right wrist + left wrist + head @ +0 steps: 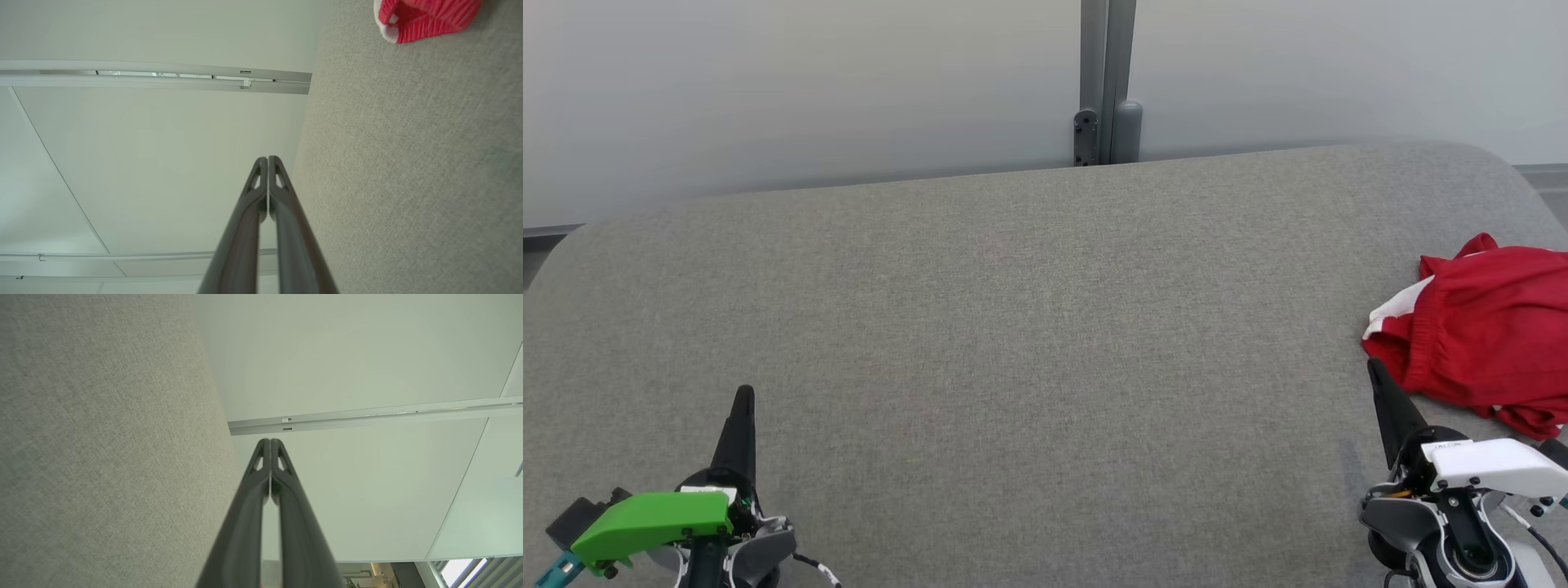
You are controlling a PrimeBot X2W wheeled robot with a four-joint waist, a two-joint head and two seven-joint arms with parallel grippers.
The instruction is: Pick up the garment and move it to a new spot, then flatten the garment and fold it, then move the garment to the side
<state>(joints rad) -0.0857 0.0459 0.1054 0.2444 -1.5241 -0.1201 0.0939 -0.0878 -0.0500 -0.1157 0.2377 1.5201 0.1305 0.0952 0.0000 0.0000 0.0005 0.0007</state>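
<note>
Red garment (1486,335) bunched at grey surface (1013,327) R edge, both jaws clenched, empty.

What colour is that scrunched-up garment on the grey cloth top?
The garment is red with a white stripe; the head view shows it best.

Beyond the left end effector (743,396) the grey fabric surface (1045,327) runs to a pale frosted wall (768,82) split by a grey post (1107,73).

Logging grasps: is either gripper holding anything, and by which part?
Nothing. The left gripper and right gripper are shut and empty; the garment lies apart.
</note>
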